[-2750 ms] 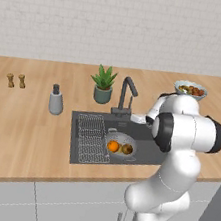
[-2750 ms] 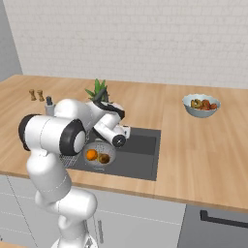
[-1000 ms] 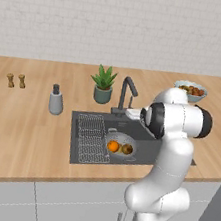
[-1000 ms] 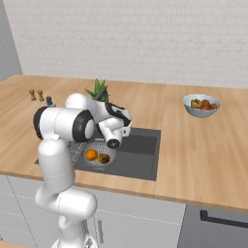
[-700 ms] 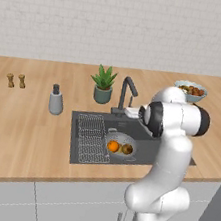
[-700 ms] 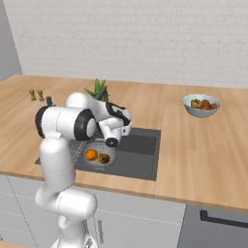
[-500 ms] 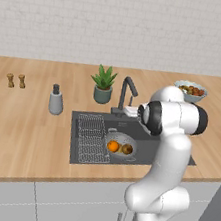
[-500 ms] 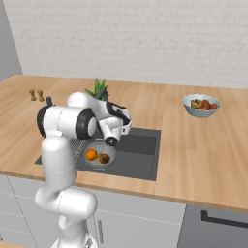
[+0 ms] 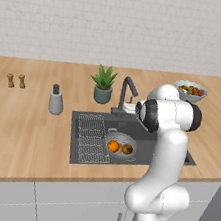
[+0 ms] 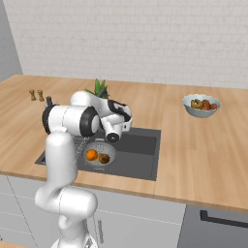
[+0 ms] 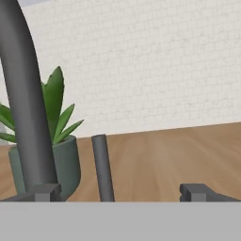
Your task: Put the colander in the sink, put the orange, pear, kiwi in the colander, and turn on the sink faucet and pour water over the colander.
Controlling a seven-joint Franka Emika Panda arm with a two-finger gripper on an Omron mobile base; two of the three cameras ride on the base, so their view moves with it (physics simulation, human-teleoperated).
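The grey colander (image 9: 120, 144) (image 10: 100, 153) sits in the dark sink (image 9: 172, 148) (image 10: 140, 150), holding the orange (image 9: 113, 146) (image 10: 91, 154) and the brown kiwi (image 9: 126, 148) (image 10: 103, 158). The pear and the water are out of view. My gripper (image 9: 129, 107) (image 11: 120, 193) is open and level with the base of the sink faucet (image 9: 128, 88) (image 11: 21, 94). In the hand view the thin upright lever (image 11: 102, 167) stands between my fingertips (image 11: 44, 192), left of centre. It lies farther off and is not touched. The thick faucet neck rises at the left.
A potted plant (image 9: 104, 83) (image 11: 52, 136) (image 10: 99, 87) stands just behind the faucet. A pale blue bowl of fruit (image 9: 190, 90) (image 10: 201, 104) is on the counter to the right. A grey bottle (image 9: 56, 101) and two small shakers (image 9: 16, 80) (image 10: 36, 95) stand to the left.
The arm has risen from over the basin, and the hand has edged closer to the faucet base. The jaws have stayed open and the colander with its fruit has not moved.
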